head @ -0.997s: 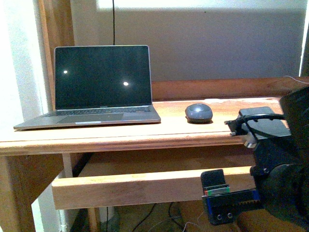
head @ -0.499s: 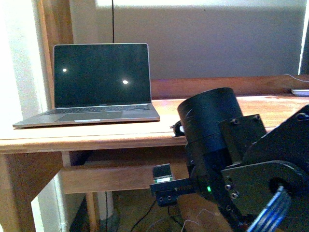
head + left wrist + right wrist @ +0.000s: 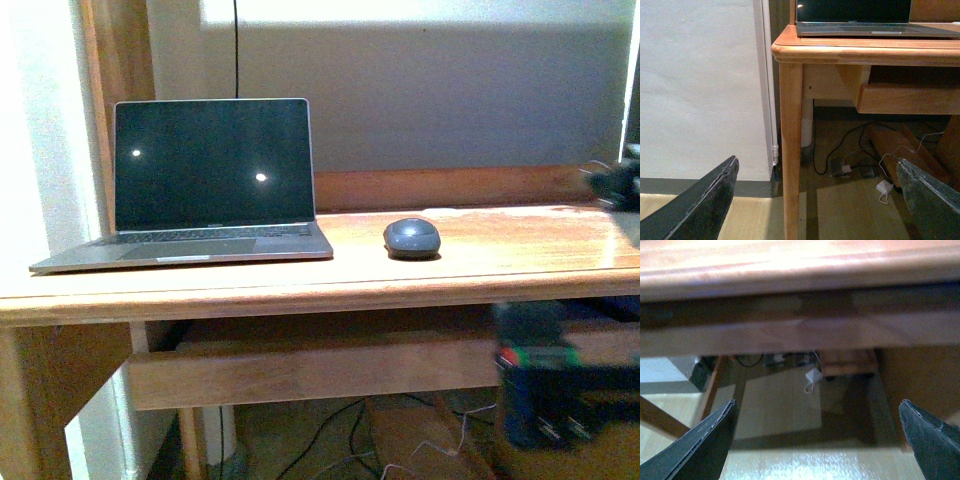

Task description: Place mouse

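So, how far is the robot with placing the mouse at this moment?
It looks finished, or nearly. Done: the mouse lies on the desk, to the right of the laptop, with nothing touching it. In hand: nothing; the right end effector and the left end effector are both open and empty, below the desk's top. Left: probably only moving the arms away.

The small dark grey oval mouse (image 3: pixel 411 237) has a smooth, matt domed top that looks like plastic. It lies on the reddish-brown wooden desk (image 3: pixel 520 255), whose top is polished and glossy. The silver-grey laptop (image 3: pixel 195 190) has a brushed metal-looking base and a glossy black screen. Both wrist views show dark, matt, slightly rough fingers (image 3: pixel 697 207), wide apart, the right pair (image 3: pixel 695 447) below the smooth desk edge
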Available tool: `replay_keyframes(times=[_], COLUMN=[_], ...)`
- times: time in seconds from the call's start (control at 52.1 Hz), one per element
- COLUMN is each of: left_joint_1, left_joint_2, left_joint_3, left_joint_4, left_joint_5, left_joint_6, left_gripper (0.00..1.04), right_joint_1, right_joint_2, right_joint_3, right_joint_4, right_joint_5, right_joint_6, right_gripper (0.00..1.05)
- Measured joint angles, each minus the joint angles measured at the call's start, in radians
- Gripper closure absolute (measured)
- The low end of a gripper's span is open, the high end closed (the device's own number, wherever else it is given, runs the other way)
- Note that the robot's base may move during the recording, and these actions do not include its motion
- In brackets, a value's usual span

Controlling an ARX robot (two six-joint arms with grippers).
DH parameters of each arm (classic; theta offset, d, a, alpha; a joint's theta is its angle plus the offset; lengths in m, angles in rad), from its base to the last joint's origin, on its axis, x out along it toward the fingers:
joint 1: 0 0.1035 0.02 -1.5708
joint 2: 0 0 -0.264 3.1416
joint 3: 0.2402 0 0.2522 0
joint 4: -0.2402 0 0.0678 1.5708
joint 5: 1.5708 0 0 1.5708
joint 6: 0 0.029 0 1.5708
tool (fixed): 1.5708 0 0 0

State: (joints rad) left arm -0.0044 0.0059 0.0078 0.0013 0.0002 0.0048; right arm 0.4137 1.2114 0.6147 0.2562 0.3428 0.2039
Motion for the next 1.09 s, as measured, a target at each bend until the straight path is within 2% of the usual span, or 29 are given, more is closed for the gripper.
replay_keyframes(times=[0.115, 0.211, 0.326, 0.364, 0.46, 0.499, 0.671, 0.805, 0.921, 0.997, 1.055, 1.093], left_joint_1=[0.0, 0.0, 0.0, 0.0, 0.0, 0.0, 0.0, 0.0, 0.0, 0.0, 0.0, 0.0], left_joint_2=[0.0, 0.0, 0.0, 0.0, 0.0, 0.0, 0.0, 0.0, 0.0, 0.0, 0.0, 0.0], left_joint_3=[0.0, 0.0, 0.0, 0.0, 0.0, 0.0, 0.0, 0.0, 0.0, 0.0, 0.0, 0.0], left_joint_4=[0.0, 0.0, 0.0, 0.0, 0.0, 0.0, 0.0, 0.0, 0.0, 0.0, 0.0, 0.0], left_joint_5=[0.0, 0.0, 0.0, 0.0, 0.0, 0.0, 0.0, 0.0, 0.0, 0.0, 0.0, 0.0], left_joint_6=[0.0, 0.0, 0.0, 0.0, 0.0, 0.0, 0.0, 0.0, 0.0, 0.0, 0.0, 0.0], left_gripper=[0.08, 0.08, 0.08, 0.08, 0.08, 0.08, 0.08, 0.08, 0.08, 0.08, 0.08, 0.08], right_joint_1=[0.001, 0.061, 0.17, 0.187, 0.127, 0.093, -0.07, -0.148, -0.223, -0.255, -0.32, -0.361], right_joint_2=[-0.233, -0.507, -0.755, -0.815, -0.965, -0.998, -1.096, -1.126, -1.152, -1.186, -1.197, -1.2], right_joint_3=[-0.153, -0.27, -0.341, -0.359, -0.462, -0.488, -0.55, -0.56, -0.57, -0.599, -0.599, -0.599], right_joint_4=[-0.115, -0.245, -0.388, -0.387, -0.207, -0.192, -0.214, -0.23, -0.24, -0.242, -0.254, -0.255], right_joint_5=[0.023, 0.121, 0.284, 0.299, 0.178, 0.143, -0.019, -0.09, -0.163, -0.197, -0.291, -0.319], right_joint_6=[0.051, 0.077, 0.1, 0.09, -0.035, -0.081, -0.17, -0.183, -0.194, -0.198, -0.199, -0.199], right_gripper=[0.07, 0.07, 0.07, 0.09, 0.23, 0.29, 0.56, 0.75, 1.0, 1.02, 1.02, 1.02])
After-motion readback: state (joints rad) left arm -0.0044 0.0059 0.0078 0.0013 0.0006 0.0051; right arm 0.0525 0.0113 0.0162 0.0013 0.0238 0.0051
